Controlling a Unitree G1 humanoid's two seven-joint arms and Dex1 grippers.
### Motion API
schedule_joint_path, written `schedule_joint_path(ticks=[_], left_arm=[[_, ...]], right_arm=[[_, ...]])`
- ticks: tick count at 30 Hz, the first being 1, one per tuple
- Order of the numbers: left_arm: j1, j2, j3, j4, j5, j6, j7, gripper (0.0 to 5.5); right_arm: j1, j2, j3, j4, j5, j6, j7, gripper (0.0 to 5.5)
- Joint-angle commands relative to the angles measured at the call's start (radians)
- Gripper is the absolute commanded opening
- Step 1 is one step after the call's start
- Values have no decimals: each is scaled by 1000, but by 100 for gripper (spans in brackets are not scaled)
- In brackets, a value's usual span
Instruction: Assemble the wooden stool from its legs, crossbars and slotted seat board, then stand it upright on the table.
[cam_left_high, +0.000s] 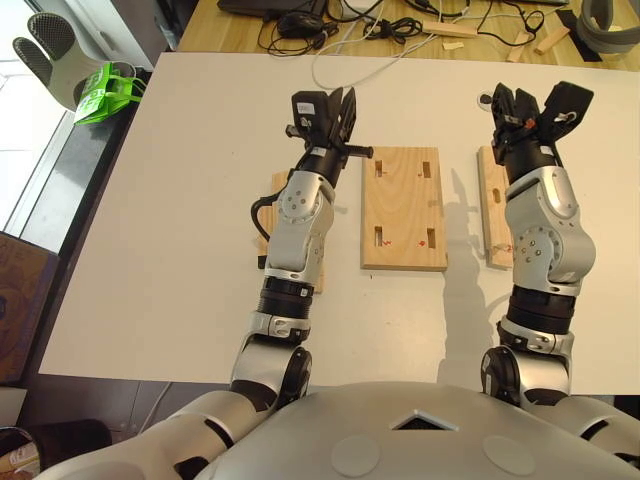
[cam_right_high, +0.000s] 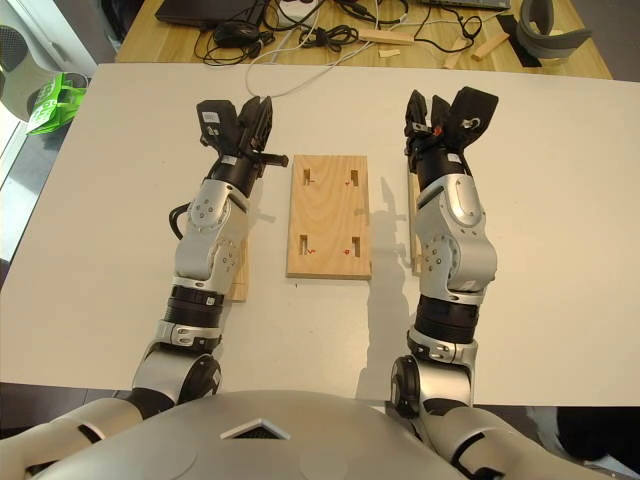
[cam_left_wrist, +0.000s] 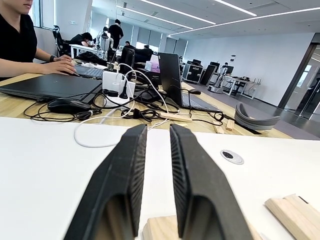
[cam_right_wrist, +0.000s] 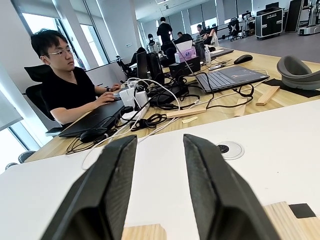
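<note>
- Left wrist view: the left gripper (cam_left_wrist: 157, 131) is empty. Its two black ribbed fingers (cam_left_wrist: 125, 170) stand parallel with a narrow gap between them.
- Right wrist view: the right gripper (cam_right_wrist: 160, 142) is also empty, with its fingers spread wider.
- Left gripper position: just beside the far-left corner of the pale rectangular wooden seat board with four slots (cam_left_high: 403, 208), above the white table (cam_left_high: 150, 200).
- Right gripper position: off the board's far-right corner, separated from it by a strip of table and a plank.
- Seat board: lies flat between the two forearms. Its long axis runs away from the robot, parallel to both arms.
- Left pale wooden plank (cam_right_high: 240, 275): flat on the table left of the board and parallel to it, largely covered by the left forearm.
- Right pale wooden plank (cam_left_high: 489, 195): near the board's right edge and parallel to it, partly under the right forearm. Whether the planks are legs or crossbars cannot be told.
- Governing relation: each plank lies back from its gripper's fingertips, toward the board's near end and beneath the wrist. By that judgement, either arm must draw back and tip down before grasping. The left gripper is the nearer to the board.
- Task status: judged to be at the start, with no part joined.
</note>
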Motion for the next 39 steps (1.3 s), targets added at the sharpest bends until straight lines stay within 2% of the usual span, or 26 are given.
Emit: schedule_joint_path(ticks=[1, 7, 14, 17, 20, 22, 26, 29, 32, 39], left_arm=[[-19, 20, -6, -24, 60, 92, 49, 82], [-112, 201, 26, -142, 150, 430, 29, 82], [-44, 452, 65, -438, 78, 863, -179, 173], [5, 513, 102, -529, 60, 978, -203, 212], [61, 565, 118, -593, 63, 1047, -210, 262], [103, 632, 83, -635, 48, 1077, -261, 294], [168, 796, 22, -650, 51, 1040, -361, 299], [198, 870, 12, -624, 39, 1021, -421, 343], [220, 876, -5, -590, 42, 1028, -428, 387], [294, 844, -8, -563, 23, 1085, -413, 387]], right_arm=[[2, 9, 4, -3, 6, 1, -7, 170], [28, 41, 6, -33, 13, -1, -24, 170], [76, 76, -10, -83, 21, -18, -60, 175], [97, 83, -25, -97, 31, -21, -70, 175], [111, 86, -24, -108, 33, -23, -71, 175], [122, 89, -23, -113, 36, -24, -71, 175], [146, 110, -10, -118, 36, -37, -72, 175], [159, 140, 11, -103, 28, -77, -76, 175], [171, 162, 36, -72, 18, -127, -78, 175], [231, 184, 83, -50, 26, -200, -97, 175]])
